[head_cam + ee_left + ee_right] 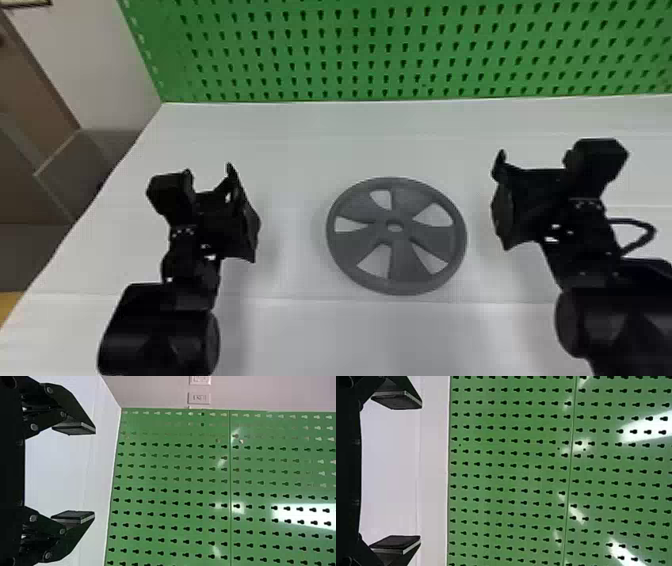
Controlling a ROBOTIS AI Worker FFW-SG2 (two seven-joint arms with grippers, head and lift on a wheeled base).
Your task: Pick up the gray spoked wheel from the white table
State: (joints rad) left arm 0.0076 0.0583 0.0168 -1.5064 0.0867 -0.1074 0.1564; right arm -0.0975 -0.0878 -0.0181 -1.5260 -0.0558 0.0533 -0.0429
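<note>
The white table (300, 150) is the largest thing, and it spreads under both arms. Behind its far edge is standing the green pegboard (350, 50), with many dark holes in rows. The gray spoked wheel (400, 270) lies flat on the table, between the two end effectors and apart from both. It has five broad spokes and a round hole in the middle. The left end effector (209, 180) is opened partway, its two flat fingers (75, 516) apart. The right end effector (535, 162) is opened wide. The smallest are two pale wall plates (199, 398), above the pegboard.
</note>
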